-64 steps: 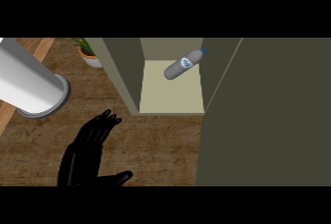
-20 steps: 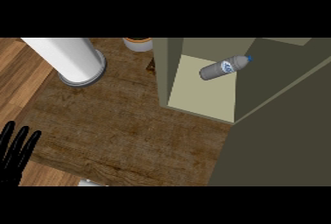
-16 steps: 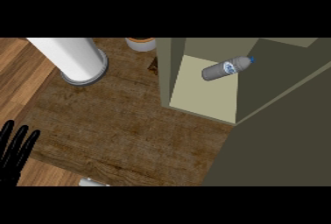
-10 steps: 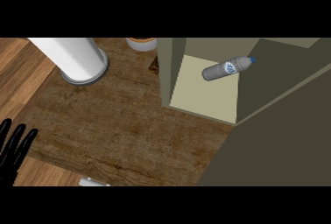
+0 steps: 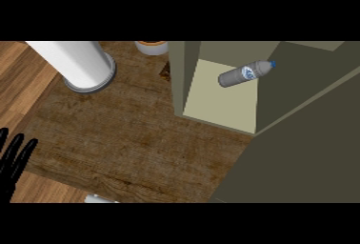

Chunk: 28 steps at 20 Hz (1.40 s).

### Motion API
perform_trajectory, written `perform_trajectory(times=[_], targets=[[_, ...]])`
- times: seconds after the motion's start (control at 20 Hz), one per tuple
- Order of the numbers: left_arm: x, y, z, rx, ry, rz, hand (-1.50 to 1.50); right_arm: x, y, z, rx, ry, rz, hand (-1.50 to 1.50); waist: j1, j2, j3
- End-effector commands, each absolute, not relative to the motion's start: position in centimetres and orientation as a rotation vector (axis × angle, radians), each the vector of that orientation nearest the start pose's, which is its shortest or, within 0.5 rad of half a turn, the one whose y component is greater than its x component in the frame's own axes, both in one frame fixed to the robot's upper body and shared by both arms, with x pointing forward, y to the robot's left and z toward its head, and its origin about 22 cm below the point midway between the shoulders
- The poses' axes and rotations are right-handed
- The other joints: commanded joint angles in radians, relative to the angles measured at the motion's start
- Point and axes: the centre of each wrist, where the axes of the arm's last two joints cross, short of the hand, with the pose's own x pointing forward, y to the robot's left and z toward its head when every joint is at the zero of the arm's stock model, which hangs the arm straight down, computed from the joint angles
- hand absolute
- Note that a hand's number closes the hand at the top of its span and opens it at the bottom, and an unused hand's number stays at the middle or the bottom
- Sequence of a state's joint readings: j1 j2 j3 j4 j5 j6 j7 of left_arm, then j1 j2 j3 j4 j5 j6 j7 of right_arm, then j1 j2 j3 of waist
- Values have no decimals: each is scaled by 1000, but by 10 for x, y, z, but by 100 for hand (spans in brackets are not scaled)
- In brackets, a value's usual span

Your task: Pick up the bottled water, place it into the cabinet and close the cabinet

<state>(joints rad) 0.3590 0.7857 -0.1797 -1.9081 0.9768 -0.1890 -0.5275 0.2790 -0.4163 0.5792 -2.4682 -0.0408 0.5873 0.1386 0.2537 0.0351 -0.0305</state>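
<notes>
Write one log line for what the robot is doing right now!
bottled water: lying in cabinet | cabinet: open | left hand: open at left edge | right hand: unseen

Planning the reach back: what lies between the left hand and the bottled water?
In the head view, bare wooden counter, then the cabinet's side wall, lie between the left hand and the bottled water.

One bottled water point(image 5: 245, 74), one cabinet point(image 5: 225, 102), one white cylinder point(image 5: 79, 62), one pot point(image 5: 152, 46), one hand point(image 5: 14, 157).
</notes>
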Motion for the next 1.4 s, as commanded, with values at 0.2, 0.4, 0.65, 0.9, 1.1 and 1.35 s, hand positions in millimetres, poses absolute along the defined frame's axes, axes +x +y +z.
perform_trajectory(times=[0.2, 0.4, 0.65, 0.9, 1.1, 1.35], targets=[[160, 337, 71, -552, -1880, 71, -150, 105, -158, 131, 975, -1588, 1057, 150, 27, 29, 3], [162, 341, 72, -551, -1881, 54, -150, 111, -157, 125, 1038, -1565, 1021, 150, 47, 41, 4], [163, 343, 72, -550, -1875, 60, -150, 125, -159, 121, 977, -1568, 956, 150, 27, 36, 6], [162, 348, 69, -537, -1868, 68, -150, 154, -155, 134, 816, -1611, 1025, 150, 19, 19, 6], [164, 349, 69, -538, -1871, 79, -150, 179, -143, 139, 719, -1574, 1088, 150, 4, 11, 7], [165, 352, 67, -520, -1869, 102, -150, 213, -119, 144, 643, -1524, 1102, 150, -9, 11, 12]])
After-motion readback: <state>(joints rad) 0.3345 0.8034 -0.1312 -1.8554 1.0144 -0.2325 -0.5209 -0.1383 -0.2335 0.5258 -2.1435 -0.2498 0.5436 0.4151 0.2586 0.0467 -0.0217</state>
